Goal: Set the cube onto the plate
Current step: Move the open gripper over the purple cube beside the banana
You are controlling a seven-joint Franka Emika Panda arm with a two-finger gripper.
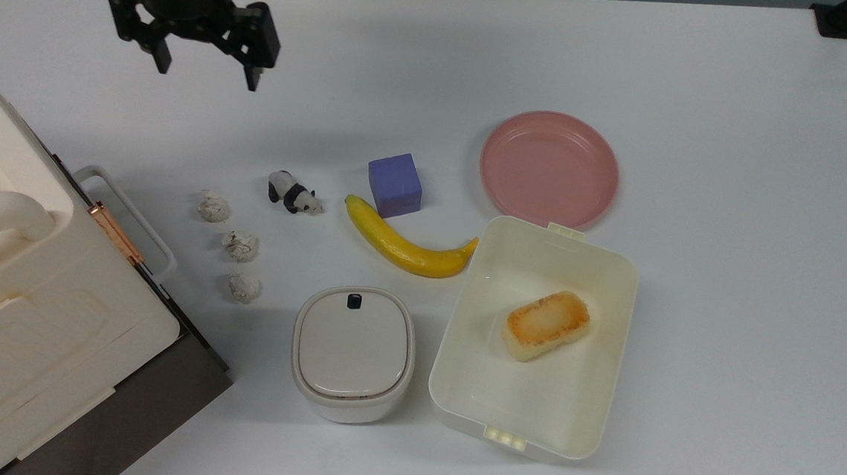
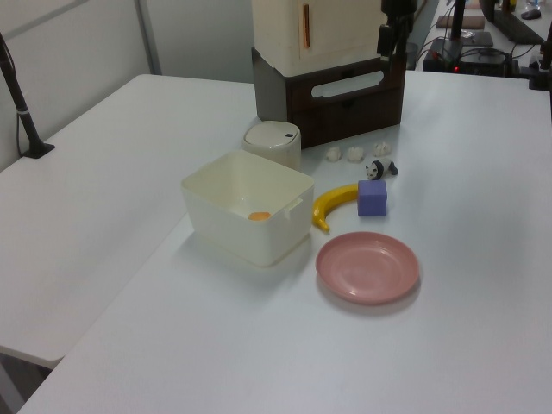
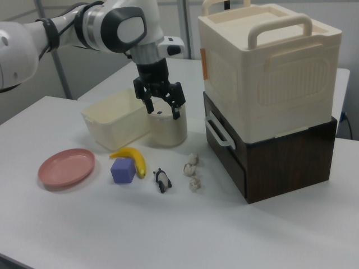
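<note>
Gripper (image 1: pixel 206 73): hanging above the table (image 1: pixel 721 348) near the far-left corner in the top view, fingers (image 1: pixel 253 78) spread wide, holding nothing.
Cube (image 1: pixel 395 185): resting on the table toward the middle, well apart from the gripper, untouched.
Plate (image 1: pixel 549 168): bare, just beside the cube on the top view's right, closer to the table's far-right corner; not touching the cube.
Banana (image 1: pixel 404 247): lying against the cube's near side in the top view, one end tucked close to its lower-left corner, the other end at the cream container (image 1: pixel 457 389).
Panda figurine (image 1: pixel 294 193): near the cube on the top view's left, standing just to the near side of the path from gripper to cube.
Step in hand: likely the approach, with the grasp not yet begun.
Risk on descent: a finger coming down on the banana side, shoving the fruit or tipping the cube, since little room shows there.
Risk on approach: clipping the panda figurine if carried too low.
Risk on grasp: closing across a corner instead of flat faces, letting the cube twist out.
Risk on placement: releasing over the raised rim, leaving the cube tilted or sliding off toward the cream container, whose edge sits close to the plate.
</note>
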